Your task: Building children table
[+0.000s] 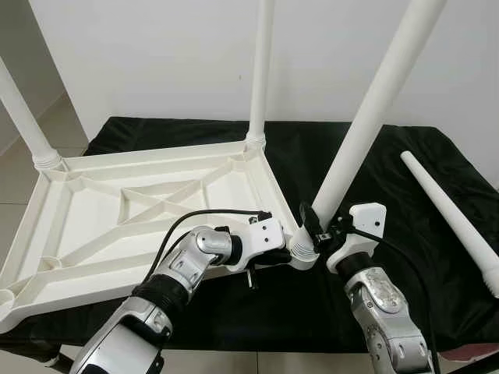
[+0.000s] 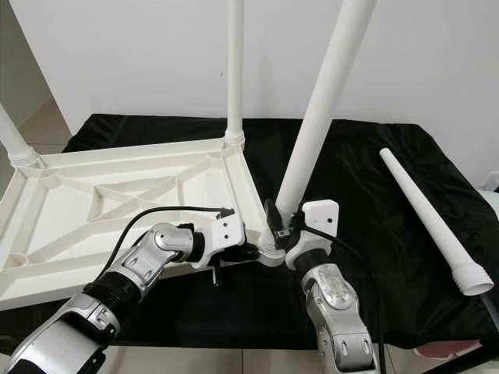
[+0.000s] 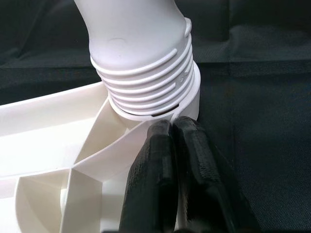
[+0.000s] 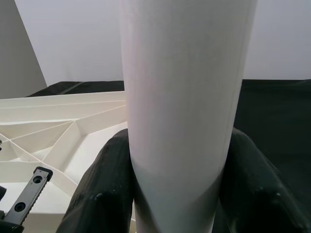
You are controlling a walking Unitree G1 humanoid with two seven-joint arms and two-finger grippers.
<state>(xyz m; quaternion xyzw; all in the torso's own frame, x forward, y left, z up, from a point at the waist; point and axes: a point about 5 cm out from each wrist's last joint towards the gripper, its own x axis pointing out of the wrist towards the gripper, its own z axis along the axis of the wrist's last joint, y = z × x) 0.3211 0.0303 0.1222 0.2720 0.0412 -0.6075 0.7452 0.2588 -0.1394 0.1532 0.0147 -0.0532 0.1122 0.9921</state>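
Two far legs (image 1: 261,70) standing in upturned tabletop (image 1: 93,226); right gripper (image 1: 316,226) clamping third leg (image 1: 366,125), tilting in near-right socket; left gripper (image 3: 172,141), fingers together, bracing corner; fourth leg (image 1: 456,218) lying right, waiting.

I am standing in what is looking like a plain room of a home. A bare white wall (image 1: 156,54) is rising right behind the work surface, and pale floor tiles (image 1: 19,167) are showing off to my left. A black cloth (image 1: 405,195) is covering the low table in front of me. On it an upturned white plastic children's tabletop (image 1: 117,210) is lying with legs standing up from its corners, and a loose white leg (image 1: 452,218) is resting on the cloth to my right.
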